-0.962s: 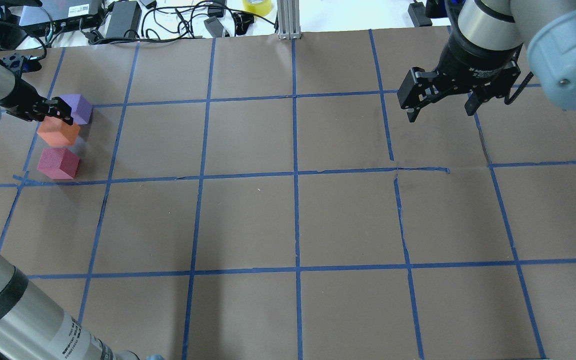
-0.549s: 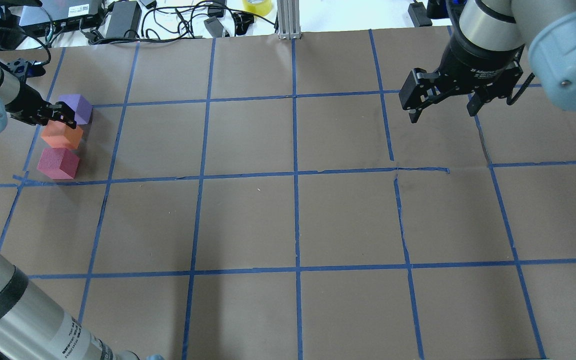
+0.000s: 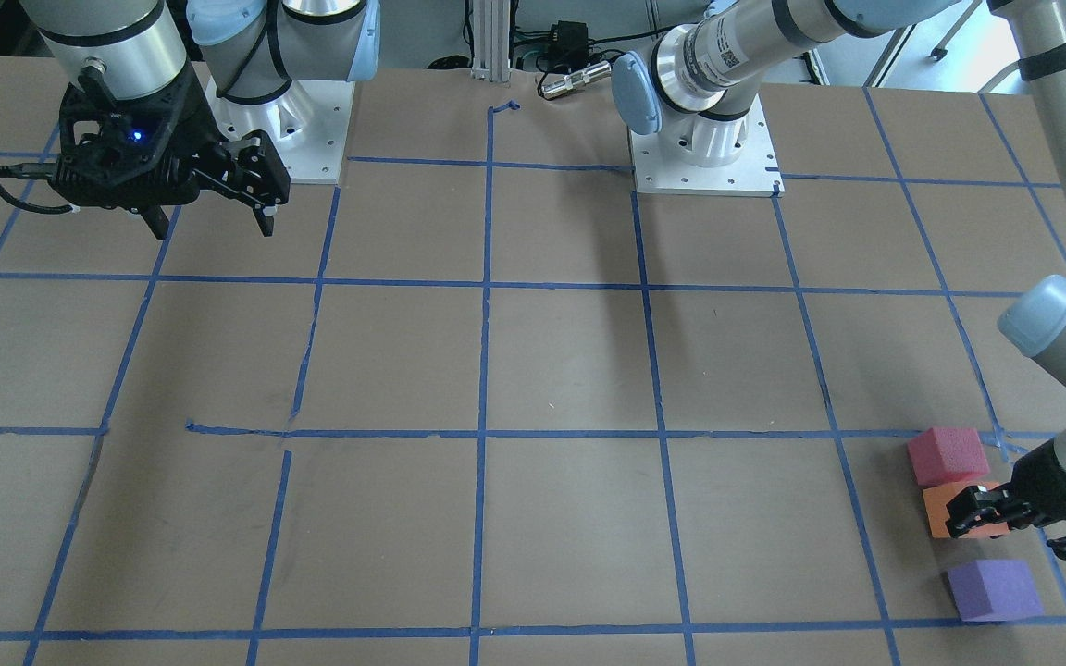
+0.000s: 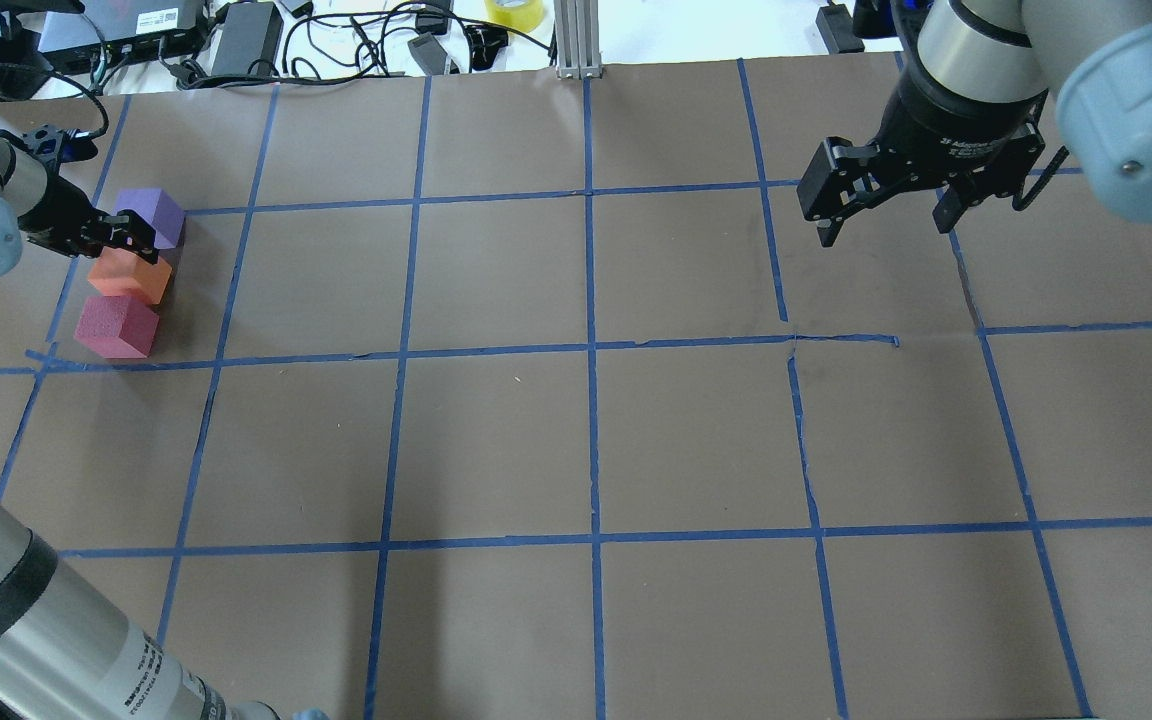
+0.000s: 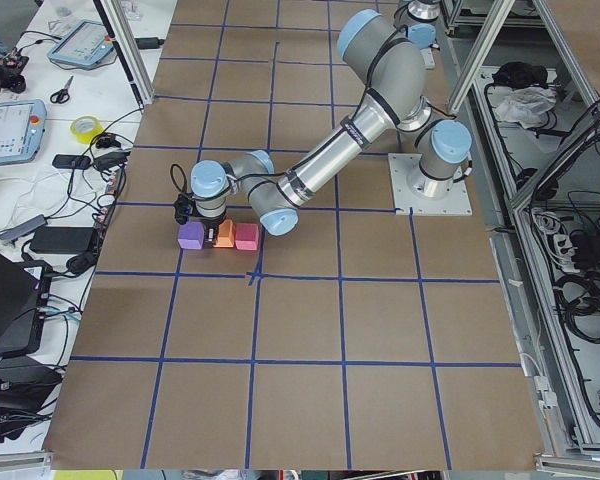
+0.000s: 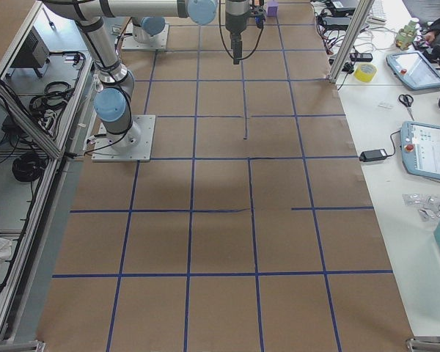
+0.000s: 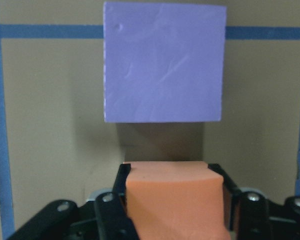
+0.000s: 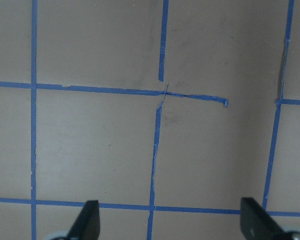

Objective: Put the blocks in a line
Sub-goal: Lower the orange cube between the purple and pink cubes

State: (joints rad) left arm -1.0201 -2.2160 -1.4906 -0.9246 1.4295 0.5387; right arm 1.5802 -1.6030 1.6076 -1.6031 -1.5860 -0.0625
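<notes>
Three blocks: we see small matte foam cubes in one row at the left gripper point(image 4: 126, 238), well apart from the right gripper point(image 4: 882, 228).
Left gripper: pinching the orange foam cube point(image 4: 132, 277); its fingers point(image 7: 121, 181) press on two opposite sides of the cube.
Orange foam cube: between the left fingers, in the middle of the row. We cannot tell whether it rests on the table.
Purple foam cube point(image 4: 160, 214): just beyond the gripped cube in the left wrist view, with a gap between them, not touching.
Pinkish-red foam cube point(image 4: 116, 327): on the other side of the left gripper from purple, just beside orange. We cannot tell whether they touch.
Right gripper: fingers spread wide with nothing between them, hovering above the brown paper-covered table point(image 4: 496, 440).
Under right gripper: blue tape lines point(image 8: 155, 150) crossing on bare paper.
</notes>
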